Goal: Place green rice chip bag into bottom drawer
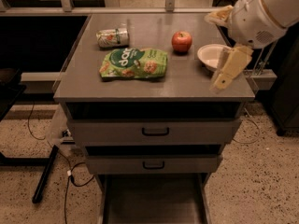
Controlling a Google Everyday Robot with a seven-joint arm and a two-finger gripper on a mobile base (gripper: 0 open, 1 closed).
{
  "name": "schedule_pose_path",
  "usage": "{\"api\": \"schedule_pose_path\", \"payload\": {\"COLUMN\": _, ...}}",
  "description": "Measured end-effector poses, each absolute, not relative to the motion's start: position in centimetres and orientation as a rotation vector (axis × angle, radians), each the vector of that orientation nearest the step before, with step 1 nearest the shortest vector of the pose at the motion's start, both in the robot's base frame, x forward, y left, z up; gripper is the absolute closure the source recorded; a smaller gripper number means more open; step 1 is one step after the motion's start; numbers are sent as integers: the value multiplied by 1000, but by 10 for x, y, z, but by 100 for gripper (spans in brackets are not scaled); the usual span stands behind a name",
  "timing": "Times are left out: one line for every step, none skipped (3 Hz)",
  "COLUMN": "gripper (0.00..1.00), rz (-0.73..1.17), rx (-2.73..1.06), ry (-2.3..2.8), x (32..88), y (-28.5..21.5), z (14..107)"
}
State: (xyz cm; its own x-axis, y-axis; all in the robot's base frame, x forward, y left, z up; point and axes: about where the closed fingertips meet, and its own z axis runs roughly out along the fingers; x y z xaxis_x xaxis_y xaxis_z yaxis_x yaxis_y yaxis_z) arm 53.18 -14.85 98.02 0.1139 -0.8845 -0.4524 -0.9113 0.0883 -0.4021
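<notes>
Tipped can (112,37) lies left of apple (181,41); bowl (211,56) right.

On bench (187,85), green rice chip bag (133,63) laid left of centre. Behind it, can (112,37) set; apple (181,41) right-rear, bowl (209,55) farther right. Above bench's right edge, gripper open, overlapping bowl. Beneath bench, bottom drawer (152,202) extended forward.
</notes>
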Motion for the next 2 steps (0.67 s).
{"api": "schedule_pose_path", "payload": {"gripper": 0, "rz": 162, "rx": -1758, "ry": 1691, "x": 571, "y": -125, "z": 966}}
{"api": "schedule_pose_path", "payload": {"gripper": 0, "rz": 162, "rx": -1758, "ry": 1691, "x": 571, "y": -125, "z": 965}}
